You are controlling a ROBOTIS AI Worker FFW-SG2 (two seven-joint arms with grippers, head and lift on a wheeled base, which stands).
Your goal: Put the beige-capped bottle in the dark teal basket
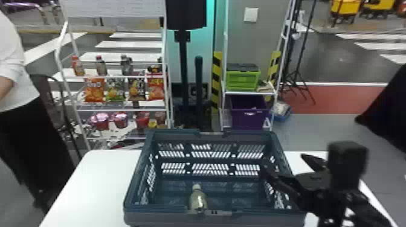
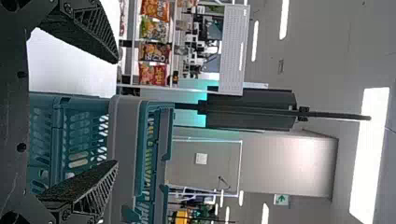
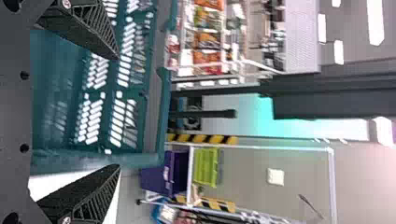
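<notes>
Resting in the basket [image 1: 247,137], beige-capped bottle [image 1: 198,200], left of right claw [image 1: 282,161], fingers spread

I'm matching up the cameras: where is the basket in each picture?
Head view: basket, lower centre, on the table.
Left wrist view: basket, partly behind the left end effector.
Right wrist view: basket, partly behind the right end effector.
Shared landmark: the snack bags.

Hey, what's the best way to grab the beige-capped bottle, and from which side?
I'd reach down through the open top of the basket and pinch the bottle just below its cap, closing from left and right. It narrows there and both sides look free, while the near wall crowds its lower end. I can't tell whether it's standing or leaning.
</notes>
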